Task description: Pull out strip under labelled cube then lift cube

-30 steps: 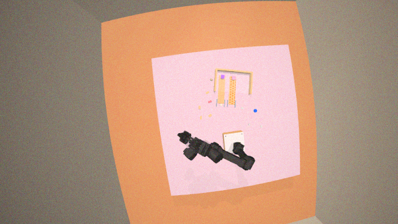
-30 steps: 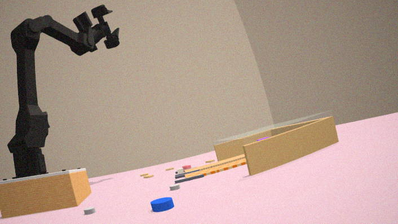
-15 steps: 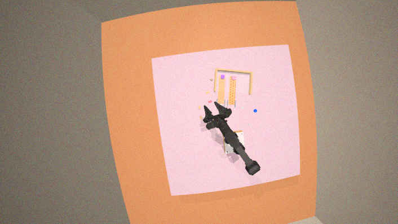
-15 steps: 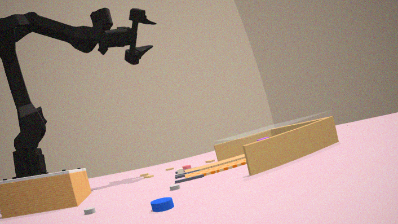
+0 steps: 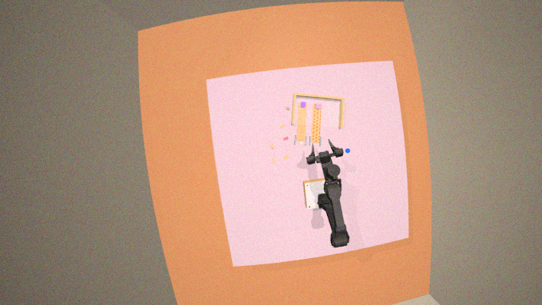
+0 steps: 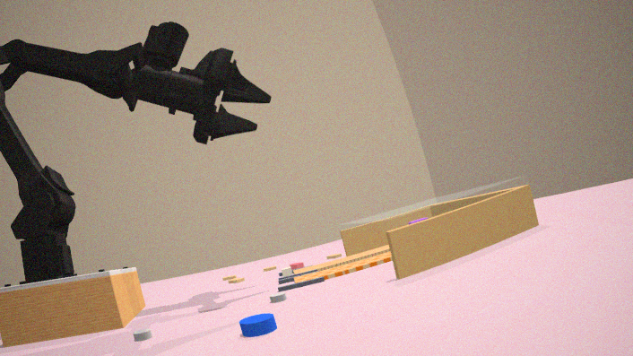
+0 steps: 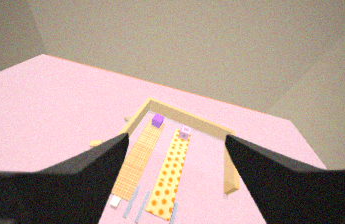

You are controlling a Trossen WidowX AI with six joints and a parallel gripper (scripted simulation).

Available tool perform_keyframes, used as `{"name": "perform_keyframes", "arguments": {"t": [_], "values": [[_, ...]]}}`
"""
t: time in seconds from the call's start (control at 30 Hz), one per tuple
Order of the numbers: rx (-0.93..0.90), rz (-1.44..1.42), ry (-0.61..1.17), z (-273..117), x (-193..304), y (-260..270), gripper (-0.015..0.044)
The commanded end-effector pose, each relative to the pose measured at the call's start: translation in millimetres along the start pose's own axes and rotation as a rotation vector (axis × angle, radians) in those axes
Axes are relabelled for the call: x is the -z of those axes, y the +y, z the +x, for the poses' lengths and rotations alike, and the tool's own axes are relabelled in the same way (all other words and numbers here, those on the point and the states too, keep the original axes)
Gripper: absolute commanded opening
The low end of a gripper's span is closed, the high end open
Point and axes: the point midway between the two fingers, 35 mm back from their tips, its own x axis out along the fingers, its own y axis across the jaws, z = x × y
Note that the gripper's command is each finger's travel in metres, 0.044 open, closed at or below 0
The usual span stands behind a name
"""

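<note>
A pink cube (image 5: 318,106) (image 7: 185,132) with a pale square marking rests on the far end of the orange-dotted strip (image 5: 316,125) (image 6: 359,267) (image 7: 169,175). A purple cube (image 5: 302,104) (image 6: 418,221) (image 7: 157,120), with no marking that I can make out, is at the far end of the plain orange strip (image 5: 301,123) (image 7: 139,162), to the left. My gripper (image 5: 321,142) (image 6: 263,113) (image 7: 178,138) is open and empty, high above the table, tilted slightly down and facing the strips. In the exterior view a wall hides the pink cube.
A three-sided wooden wall (image 5: 318,96) (image 6: 467,239) (image 7: 194,118) surrounds the cubes, open towards the arm. Thin grey rails (image 5: 295,140) (image 7: 142,206) flank the strips' near ends. A blue disc (image 5: 347,150) (image 6: 258,325) lies right; a red block (image 5: 285,138) (image 6: 296,265) and several tan pieces lie left.
</note>
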Motion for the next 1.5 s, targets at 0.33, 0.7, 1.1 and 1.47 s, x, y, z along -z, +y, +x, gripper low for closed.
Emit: {"name": "perform_keyframes", "arguments": {"t": [0.33, 0.7, 1.1, 1.47], "values": [[0.073, 0.264, 0.175, -14, 70, -24, 0.04], [0.038, 0.353, 0.6, 41, 83, -22, 0.0111], [0.032, 0.389, 1.104, 104, 126, -6, 0.0], [0.033, 0.39, 1.132, 111, 137, -4, 0.0]]}}
